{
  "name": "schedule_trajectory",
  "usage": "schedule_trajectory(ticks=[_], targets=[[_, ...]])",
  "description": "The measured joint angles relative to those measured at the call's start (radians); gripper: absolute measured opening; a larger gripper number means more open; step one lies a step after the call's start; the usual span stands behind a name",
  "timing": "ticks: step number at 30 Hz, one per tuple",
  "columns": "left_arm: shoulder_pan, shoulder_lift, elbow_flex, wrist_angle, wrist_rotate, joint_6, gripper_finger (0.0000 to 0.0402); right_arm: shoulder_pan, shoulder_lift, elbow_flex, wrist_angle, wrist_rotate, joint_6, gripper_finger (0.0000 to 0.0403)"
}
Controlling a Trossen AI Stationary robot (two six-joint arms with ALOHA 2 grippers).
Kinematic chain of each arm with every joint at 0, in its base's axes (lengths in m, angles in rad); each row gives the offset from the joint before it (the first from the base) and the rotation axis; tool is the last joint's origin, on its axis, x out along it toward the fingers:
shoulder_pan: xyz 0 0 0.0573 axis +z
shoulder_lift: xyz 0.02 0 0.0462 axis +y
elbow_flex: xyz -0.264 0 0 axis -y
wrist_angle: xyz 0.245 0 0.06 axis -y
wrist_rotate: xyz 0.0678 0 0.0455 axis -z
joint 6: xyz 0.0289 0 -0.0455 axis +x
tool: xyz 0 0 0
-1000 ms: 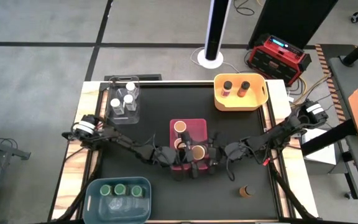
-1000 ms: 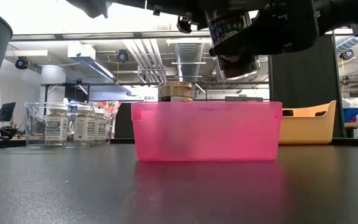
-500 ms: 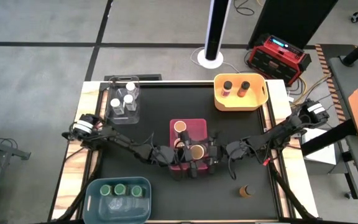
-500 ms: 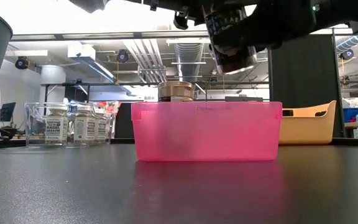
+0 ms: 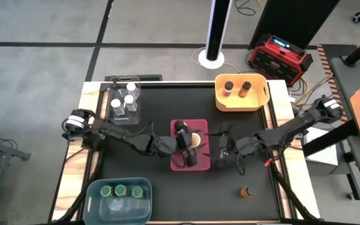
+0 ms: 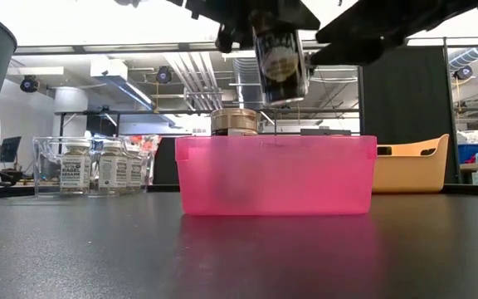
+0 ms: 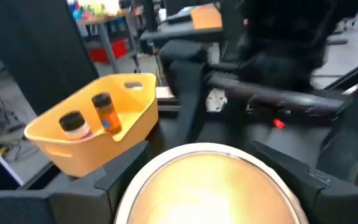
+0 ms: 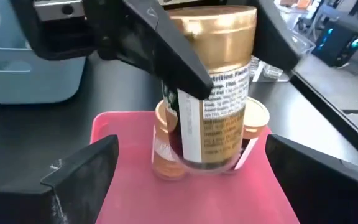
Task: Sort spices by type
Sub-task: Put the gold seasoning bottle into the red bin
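Observation:
My left gripper (image 5: pixel 189 142) is shut on a spice jar (image 8: pixel 219 81) with a gold-orange lid (image 7: pixel 210 186) and carries it over the pink bin (image 5: pixel 180 164). In the low view the jar (image 6: pixel 280 58) hangs above the bin's rim (image 6: pixel 276 141). Two jars with like lids (image 8: pixel 166 143) (image 8: pixel 257 118) stand inside the bin. My right gripper (image 5: pixel 224 150) is open just right of the bin, level with the jar and apart from it; its fingers (image 8: pixel 86 168) spread wide in its wrist view. My left gripper pinches the jar's upper body just below the lid (image 8: pixel 179 68) between its two fingers, one on each side. The fingers (image 8: pixel 160 43) slant in from the table's left. The jar is lifted clear above the pink bin, nearly upright, lid up.
One orange-lidded jar (image 5: pixel 247 192) stands alone near the table's near right corner. The yellow bin (image 5: pixel 220 103) at the far right holds two dark-lidded jars. The clear bin (image 5: pixel 133 115) at far left has white-lidded jars, and the blue bin (image 5: pixel 95 187) at near left has green-lidded ones.
My right gripper has drawn back toward the table's right edge, away from the jar. My left gripper has kept the jar and carried it a little toward the far edge, over the pink bin's middle. The jar, tilted before, now stands nearly upright.

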Motion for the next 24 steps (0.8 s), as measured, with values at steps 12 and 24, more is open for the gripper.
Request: schedule_trajectory(ticks=[12,24], targets=[[0.025,0.0,0.0,-0.05,0.059,-0.099,0.0242,0.092,-0.153,0.0,-0.14,-0.005,0.062,0.0399],[0.039,0.055,0.001,-0.037,0.066,-0.167,0.0242,0.185,-0.216,0.0,-0.149,-0.006,0.032,0.04]])
